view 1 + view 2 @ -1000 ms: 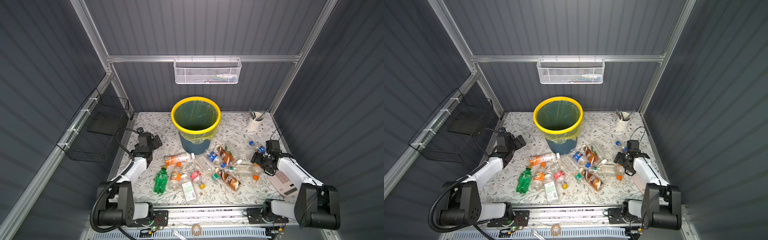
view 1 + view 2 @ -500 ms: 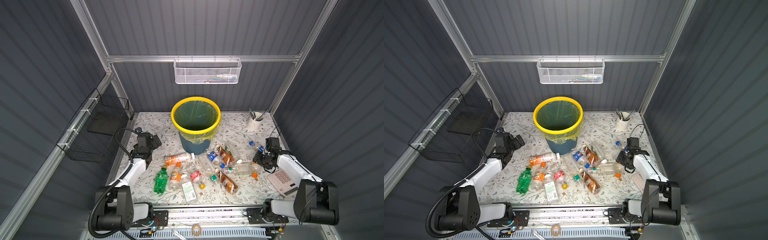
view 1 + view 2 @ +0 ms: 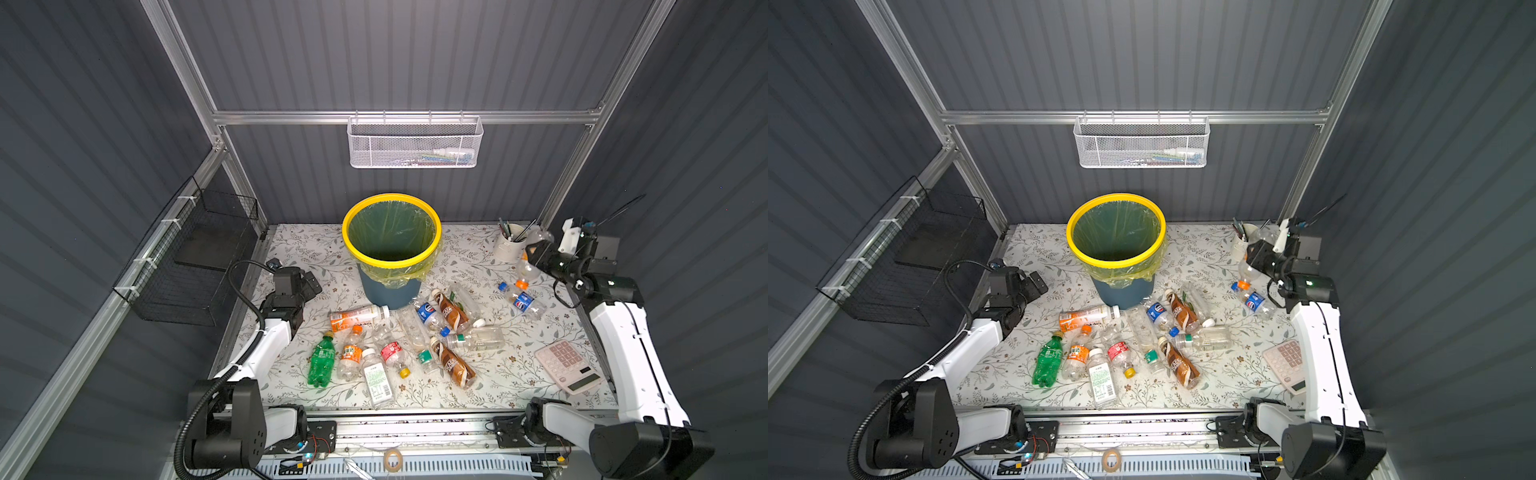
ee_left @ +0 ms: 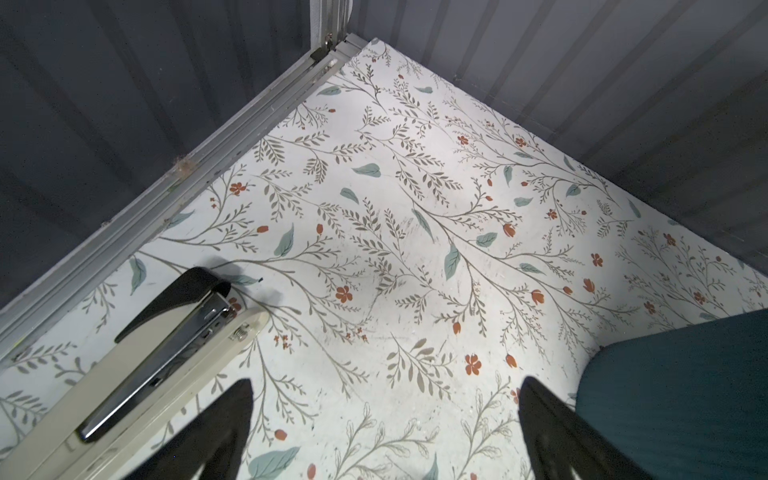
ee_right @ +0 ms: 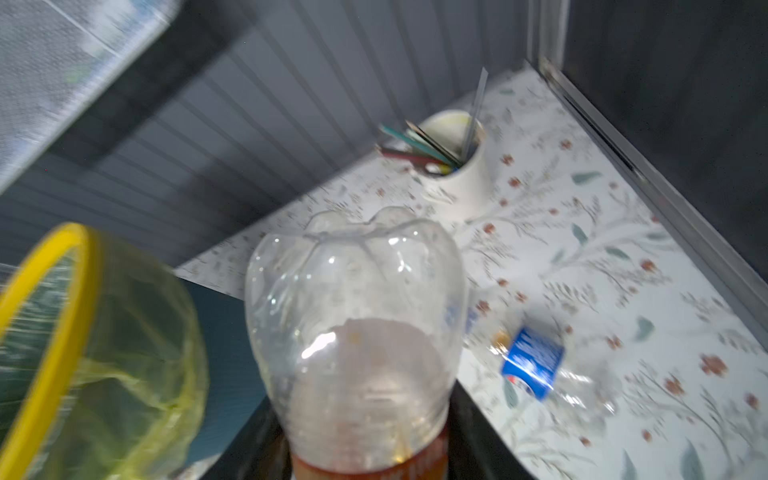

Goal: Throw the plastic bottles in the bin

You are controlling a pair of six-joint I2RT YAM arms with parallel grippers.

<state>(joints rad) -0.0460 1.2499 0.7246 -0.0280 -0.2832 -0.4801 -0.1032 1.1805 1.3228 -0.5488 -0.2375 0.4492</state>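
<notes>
— Bottle check: where is the orange-capped bottle (image 3: 528, 268) sitting?
— It is hanging in the right end effector (image 3: 539, 254), whose fingers (image 5: 478, 436) are pinching it near its orange label. That is happening at the far right corner of the counter (image 3: 498, 374), just beside the white pen cup (image 3: 508, 251). Its base is pointing up and its cap down.
— Is the cap touching the counter?
— Hard to say from above. It is looking slightly raised, close to a blue-labelled bottle (image 3: 524, 302) that is lying flat.
— And the bin (image 3: 386, 293)?
— It is standing at the back middle, well apart from the held bottle. The other plastic bottles (image 3: 357, 318) are lying scattered in front of it.
— Left side?
— The left end effector (image 4: 386, 440) is hovering with its fingers spread wide, gripping nothing, between a stapler (image 4: 166, 353) and the bin's wall.
</notes>
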